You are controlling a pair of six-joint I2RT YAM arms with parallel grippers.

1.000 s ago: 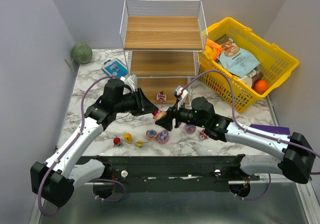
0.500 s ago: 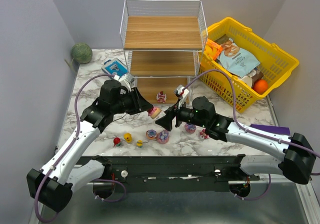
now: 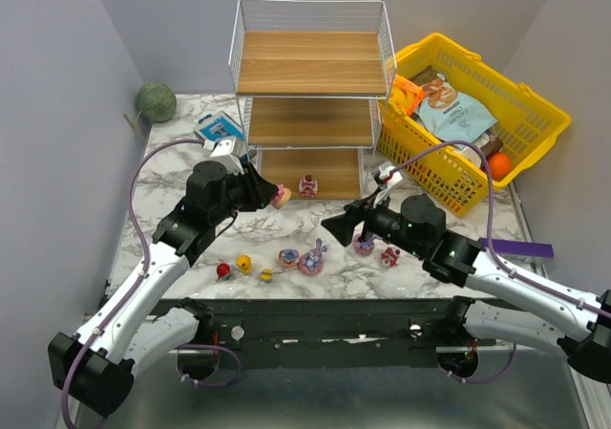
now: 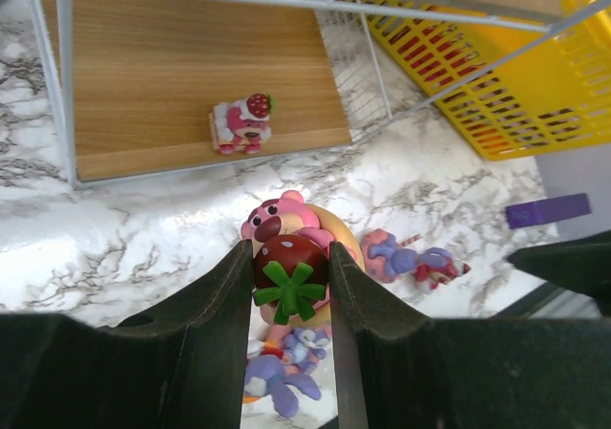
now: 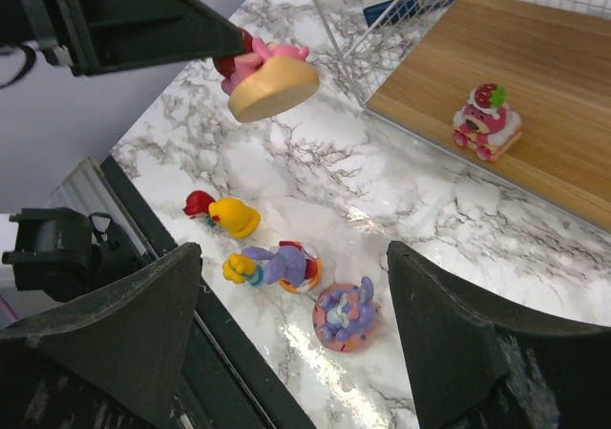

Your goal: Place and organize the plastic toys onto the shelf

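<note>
Because the pink cake-like plastic figurine with a red strawberry top (image 4: pixel 291 290) is small, hard, light and glossy, a loose pinch would likely let it slip; its flat sides look the surest hold. It hangs above the marble worktop (image 3: pixel 172 166), just in front of the bottom board of the white wire shelf with wooden boards (image 3: pixel 310 66), where a matching cake figurine (image 3: pixel 307 185) stands. The left hand (image 4: pixel 289 252) is pressed together on it, pinching the strawberry end. The right hand (image 3: pixel 336 226) is spread wide and holds nothing, near the loose figurines (image 3: pixel 301 257).
</note>
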